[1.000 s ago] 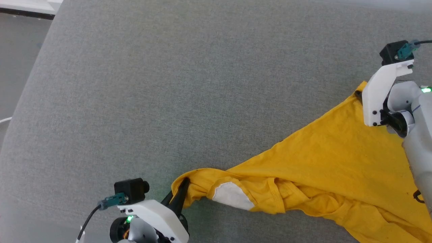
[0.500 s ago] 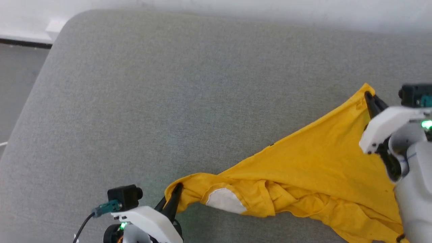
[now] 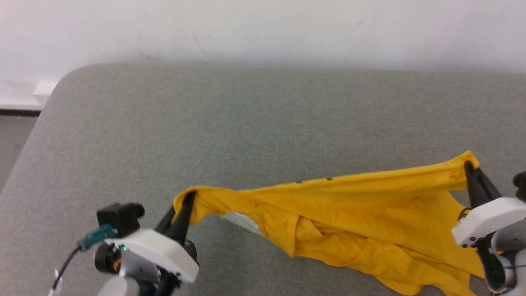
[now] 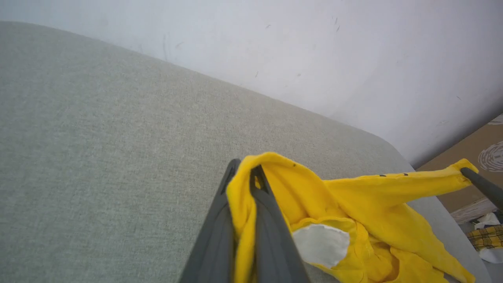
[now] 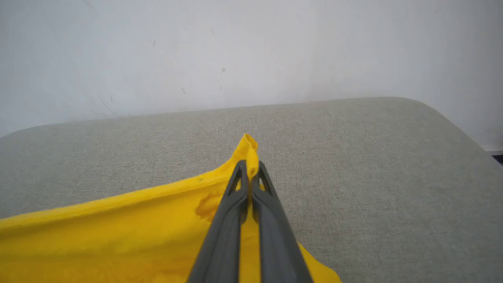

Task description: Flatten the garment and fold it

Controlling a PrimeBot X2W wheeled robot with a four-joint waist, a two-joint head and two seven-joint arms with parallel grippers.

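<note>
The garment (image 3: pixel 353 213), a yellow T-shirt with a white patch, hangs stretched between my two grippers above the grey surface (image 3: pixel 246 123). At the lower left my left gripper (image 3: pixel 187 201) is shut on one corner of the garment (image 4: pixel 275 184), cloth pinched between its dark fingers (image 4: pixel 220 236). At the right my right gripper (image 3: pixel 468 166) is shut on the opposite corner, where the garment (image 5: pixel 118 228) pokes out above the fingertips (image 5: pixel 239 173). The top edge runs taut between them; the lower part droops in crumpled folds. The right gripper's finger (image 4: pixel 485 186) also appears in the left wrist view.
A wide grey padded surface spreads out behind and to the left of the garment, ending at a white wall (image 3: pixel 263 28). Its rounded left corner (image 3: pixel 61 82) drops to the floor. Cardboard (image 4: pixel 479 157) and bits of cloth lie beyond the surface's edge.
The right gripper has shut on the garment's corner. Both grippers have lifted their corners, pulling the top edge taut. The head camera has tilted up, bringing the wall into view.
</note>
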